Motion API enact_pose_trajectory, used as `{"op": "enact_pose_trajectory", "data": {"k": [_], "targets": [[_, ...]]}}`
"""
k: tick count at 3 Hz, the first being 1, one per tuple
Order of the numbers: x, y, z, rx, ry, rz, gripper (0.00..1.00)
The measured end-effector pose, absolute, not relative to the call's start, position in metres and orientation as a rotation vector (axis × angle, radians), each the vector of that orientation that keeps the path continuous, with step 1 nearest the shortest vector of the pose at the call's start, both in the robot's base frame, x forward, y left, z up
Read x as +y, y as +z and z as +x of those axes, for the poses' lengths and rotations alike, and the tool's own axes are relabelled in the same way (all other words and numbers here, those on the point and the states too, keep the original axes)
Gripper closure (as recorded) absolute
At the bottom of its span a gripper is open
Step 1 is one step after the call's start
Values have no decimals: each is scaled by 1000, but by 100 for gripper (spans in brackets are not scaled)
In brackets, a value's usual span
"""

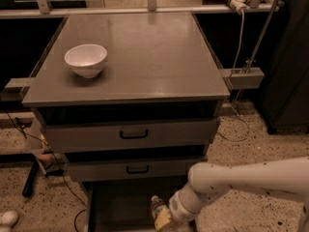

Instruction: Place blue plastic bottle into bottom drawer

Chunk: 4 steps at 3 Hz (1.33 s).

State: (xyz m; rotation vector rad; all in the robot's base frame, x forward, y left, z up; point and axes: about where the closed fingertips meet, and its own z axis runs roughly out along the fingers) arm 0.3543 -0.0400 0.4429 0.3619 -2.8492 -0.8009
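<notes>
The blue plastic bottle (157,208) shows as a small clear bottle with a pale top, upright at the bottom edge of the camera view, over the bottom drawer (120,202). That drawer is pulled out, with a dark floor and grey side walls. My gripper (163,220) is at the end of the white arm coming in from the right, and it sits around the bottle's lower part inside the drawer's right half. The bottle's lower body is hidden by the gripper and the frame edge.
A white bowl (86,59) stands on the grey cabinet top (145,52) at the left. Two upper drawers with black handles (133,134) are closed. A cable and a post stand at the right, and dark cords lie on the speckled floor at the left.
</notes>
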Motion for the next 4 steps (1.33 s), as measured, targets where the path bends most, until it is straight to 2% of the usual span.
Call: {"op": "enact_pose_trajectory", "data": {"k": [1,2,4], "targets": [[-40,407,359,-2918,-819,144,100],[-35,408,379,-2986,-854,108,100],[-21,374,372,-2948,-920,51,100]]}}
